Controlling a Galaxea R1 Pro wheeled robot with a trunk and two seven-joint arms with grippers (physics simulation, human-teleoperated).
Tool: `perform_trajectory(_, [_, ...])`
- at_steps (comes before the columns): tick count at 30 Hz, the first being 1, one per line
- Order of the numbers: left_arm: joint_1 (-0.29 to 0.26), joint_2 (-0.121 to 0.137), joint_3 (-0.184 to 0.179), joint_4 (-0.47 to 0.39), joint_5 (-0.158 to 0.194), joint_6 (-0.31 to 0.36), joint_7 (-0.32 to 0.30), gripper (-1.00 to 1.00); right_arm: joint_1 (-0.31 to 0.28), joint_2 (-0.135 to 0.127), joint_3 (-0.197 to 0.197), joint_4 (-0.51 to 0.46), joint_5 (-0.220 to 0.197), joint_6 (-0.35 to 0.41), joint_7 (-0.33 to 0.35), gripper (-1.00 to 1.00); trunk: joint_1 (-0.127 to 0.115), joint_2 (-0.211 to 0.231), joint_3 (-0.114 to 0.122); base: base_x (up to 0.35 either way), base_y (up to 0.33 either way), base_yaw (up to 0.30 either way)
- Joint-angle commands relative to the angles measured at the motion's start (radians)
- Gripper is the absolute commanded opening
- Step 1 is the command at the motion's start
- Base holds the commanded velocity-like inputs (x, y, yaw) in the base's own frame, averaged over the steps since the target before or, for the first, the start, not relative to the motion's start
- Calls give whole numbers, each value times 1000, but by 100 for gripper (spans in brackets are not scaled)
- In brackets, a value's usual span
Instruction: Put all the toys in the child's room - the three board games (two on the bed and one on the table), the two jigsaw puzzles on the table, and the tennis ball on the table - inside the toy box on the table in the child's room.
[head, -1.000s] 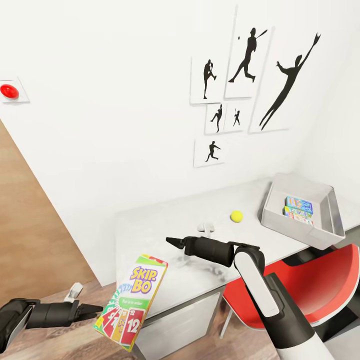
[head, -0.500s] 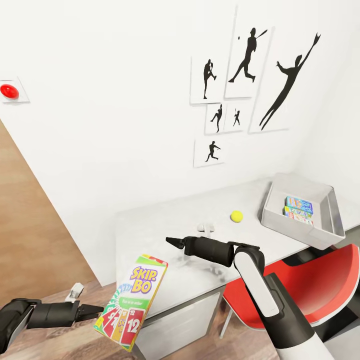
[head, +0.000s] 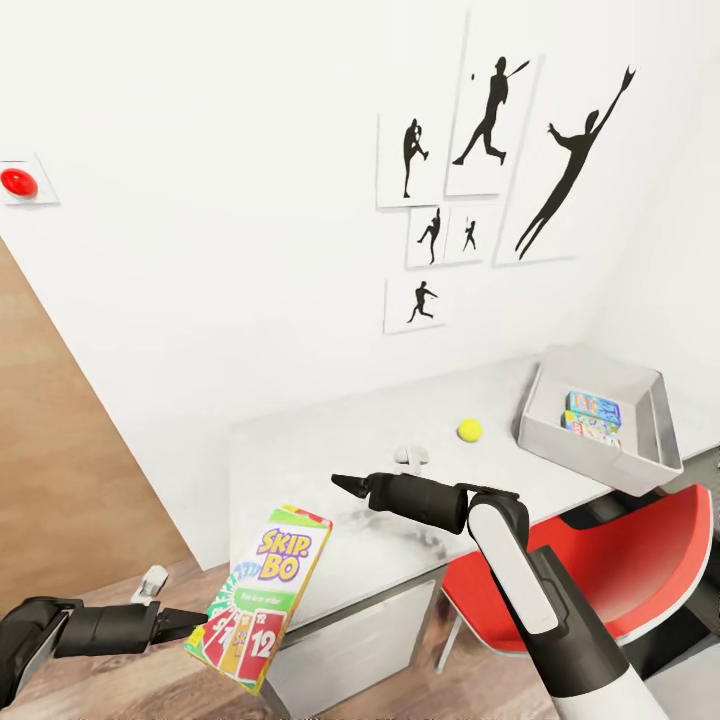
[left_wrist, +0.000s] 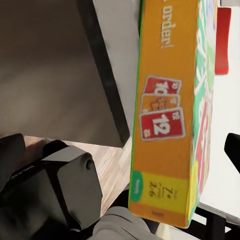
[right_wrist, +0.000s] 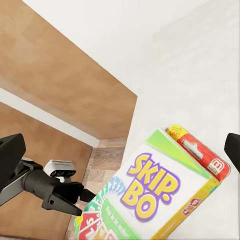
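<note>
The Skip-Bo board game (head: 262, 595) rests jutting out over the near left corner of the table (head: 320, 465), with my left gripper (head: 196, 624) open at its lower edge. The left wrist view has the box's orange side (left_wrist: 165, 125) close up. My right gripper (head: 346, 485) hovers open over the table's near part, empty, and its camera looks onto the Skip-Bo box (right_wrist: 150, 195) and the left gripper (right_wrist: 80, 206). The tennis ball (head: 468, 430) lies on the tabletop. The toy box (head: 541, 408) stands at the table's right end with two colourful flat boxes (head: 594, 415) inside.
A red chair (head: 620, 565) is pushed in under the table beside my right arm. A small white object (head: 410, 457) lies on the table left of the ball. Baseball silhouette prints (head: 490, 170) hang above. A wooden door (head: 60, 450) is at the left.
The whole picture has slid slightly left, so the camera moved. The Skip-Bo box has slid a little left in the view with the table. The right arm holds its pose.
</note>
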Motion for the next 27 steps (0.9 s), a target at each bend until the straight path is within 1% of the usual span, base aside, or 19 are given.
perform_trajectory(1, [0, 0, -1, 0, 2, 11, -3, 100, -1, 0, 0, 0, 8, 3, 7, 100, 0, -1, -1, -40, -37, 0])
perform_trajectory(9, [0, -1, -1, -1, 2, 11, -2, 100, -1, 0, 0, 0, 8, 3, 7, 100, 0, -1, -1, -10, -9, 0])
perform_trajectory(14, [0, -9, -2, -2, 1, 11, -2, 100, -1, 0, 0, 0, 8, 3, 7, 100, 0, -1, -1, -1, -9, 0])
perform_trajectory(20, [0, -11, -2, -2, 2, 11, -1, 100, -1, 0, 0, 0, 8, 3, 7, 100, 0, -1, -1, -28, -105, 0])
perform_trajectory(27, [0, -12, -2, -2, 2, 11, 0, 100, -1, 1, 0, 0, 8, 3, 7, 100, 0, -1, -1, -6, -21, 0])
